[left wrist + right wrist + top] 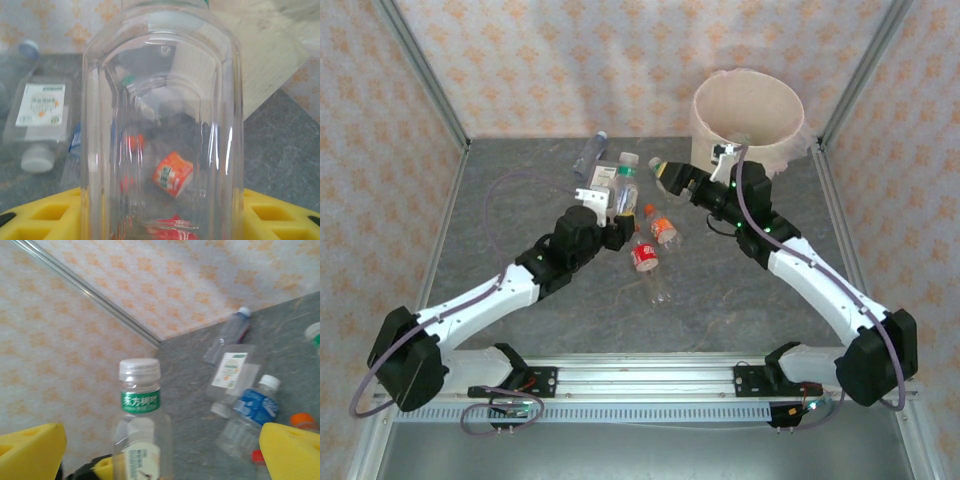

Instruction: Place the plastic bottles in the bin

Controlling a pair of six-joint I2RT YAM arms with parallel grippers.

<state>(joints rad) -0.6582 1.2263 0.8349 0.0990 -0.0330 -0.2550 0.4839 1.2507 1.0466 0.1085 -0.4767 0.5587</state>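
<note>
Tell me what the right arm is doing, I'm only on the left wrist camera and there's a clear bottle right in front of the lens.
Observer: The right pincer faces that bottle from the right, its yellow pads spread wide open.
Operator: What's on the bottle's top?
Observer: A white cap over a green band.
Operator: And the bin?
Observer: The bin stands at the far right corner of the table, just beyond the right pincer.
</note>
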